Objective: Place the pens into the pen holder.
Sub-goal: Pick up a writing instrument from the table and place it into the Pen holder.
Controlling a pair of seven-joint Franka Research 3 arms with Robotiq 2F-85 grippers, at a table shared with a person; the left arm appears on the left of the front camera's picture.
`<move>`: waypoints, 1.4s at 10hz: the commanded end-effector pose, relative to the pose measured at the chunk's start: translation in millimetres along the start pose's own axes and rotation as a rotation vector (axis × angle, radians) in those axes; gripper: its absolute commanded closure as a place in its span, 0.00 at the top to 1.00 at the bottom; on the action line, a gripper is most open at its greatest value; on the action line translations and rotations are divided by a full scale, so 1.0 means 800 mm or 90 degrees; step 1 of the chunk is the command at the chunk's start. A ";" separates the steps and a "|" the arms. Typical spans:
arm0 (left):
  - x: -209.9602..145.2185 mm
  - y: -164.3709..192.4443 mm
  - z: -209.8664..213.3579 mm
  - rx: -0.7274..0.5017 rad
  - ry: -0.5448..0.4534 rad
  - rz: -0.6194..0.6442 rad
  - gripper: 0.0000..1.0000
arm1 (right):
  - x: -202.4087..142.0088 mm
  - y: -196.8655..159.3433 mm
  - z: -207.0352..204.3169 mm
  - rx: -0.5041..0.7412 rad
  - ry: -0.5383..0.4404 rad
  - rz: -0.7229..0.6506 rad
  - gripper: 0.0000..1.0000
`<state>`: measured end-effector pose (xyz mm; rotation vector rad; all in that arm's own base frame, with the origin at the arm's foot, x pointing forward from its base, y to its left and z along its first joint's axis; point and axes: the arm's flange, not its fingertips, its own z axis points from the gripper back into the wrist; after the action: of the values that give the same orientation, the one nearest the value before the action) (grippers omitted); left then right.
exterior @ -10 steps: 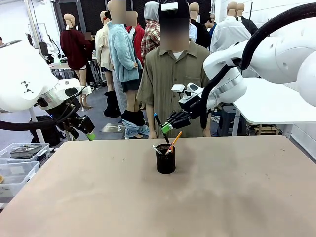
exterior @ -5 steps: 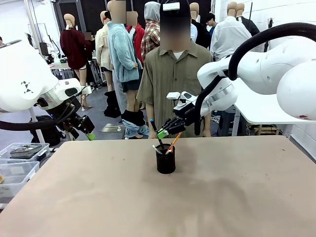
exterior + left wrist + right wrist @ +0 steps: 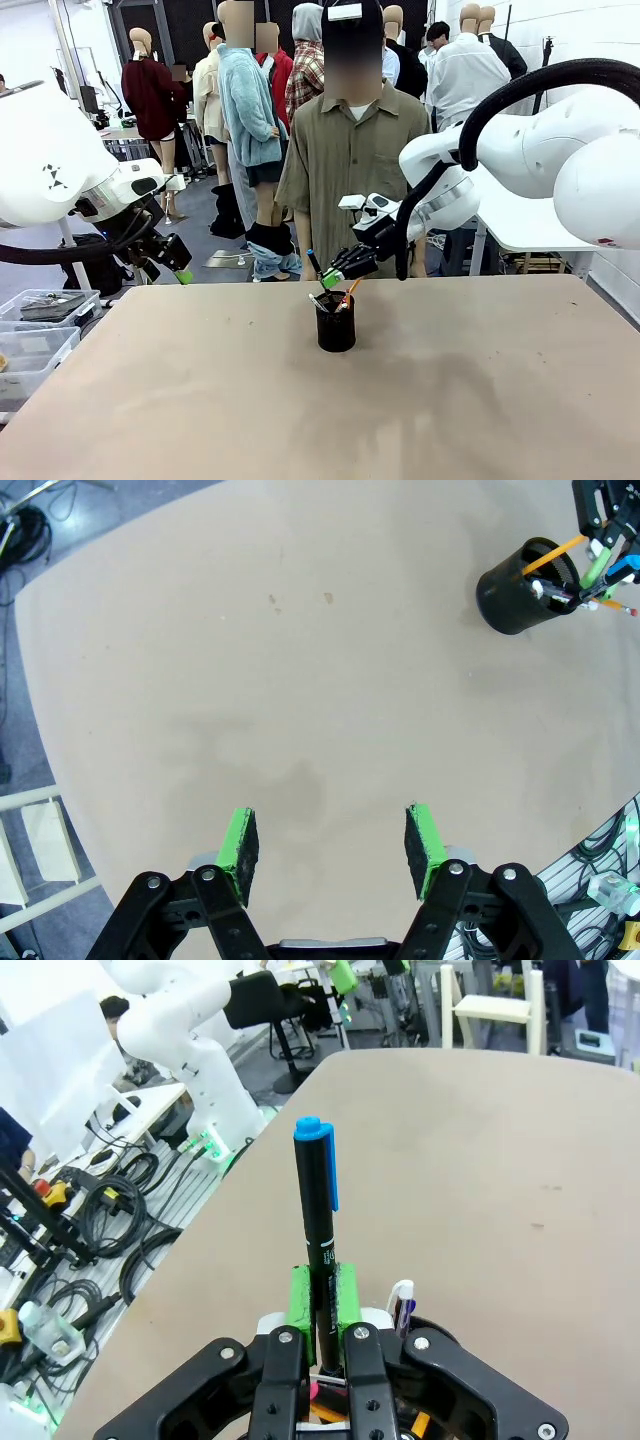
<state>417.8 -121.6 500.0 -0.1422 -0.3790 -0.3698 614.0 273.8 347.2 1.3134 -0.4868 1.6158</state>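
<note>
Pen (image 3: 317, 1222) with blue cap is pinched in the closed right gripper (image 3: 333, 277) just above the holder (image 3: 335, 322) mid-table, pencil (image 3: 350, 290) already inside; releasing off-centre could bounce it off the rim; left gripper (image 3: 332, 848) open, empty.

no readable text, labels or numbers

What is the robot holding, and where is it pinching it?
The right gripper is shut on the dark pen with the blue cap, pinching its lower shaft, cap end free. The left gripper is open, holding nothing.
</note>
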 end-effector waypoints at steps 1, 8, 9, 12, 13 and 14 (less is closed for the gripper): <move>0.001 -0.001 0.002 0.012 -0.001 0.001 0.77 | 0.003 -0.006 0.005 0.006 0.018 -0.011 0.09; 0.001 -0.001 0.002 0.012 -0.001 0.001 0.77 | 0.021 0.045 0.023 -0.041 0.063 0.032 1.00; 0.001 -0.001 0.002 0.012 -0.001 0.001 0.77 | 0.029 0.067 0.038 -0.072 0.081 0.022 1.00; 0.001 -0.001 0.002 0.012 -0.001 0.001 0.77 | 0.040 0.143 0.101 -0.193 0.112 -0.050 1.00; 0.001 -0.001 0.002 0.012 -0.001 0.001 0.77 | 0.033 0.169 0.125 -0.217 0.123 -0.095 1.00; 0.001 -0.001 0.002 0.012 -0.001 0.001 0.77 | 0.026 0.194 0.145 -0.246 0.130 -0.128 1.00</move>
<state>418.0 -121.0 500.3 -0.1426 -0.3795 -0.3687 562.7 127.7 448.6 0.9099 -0.5353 1.4603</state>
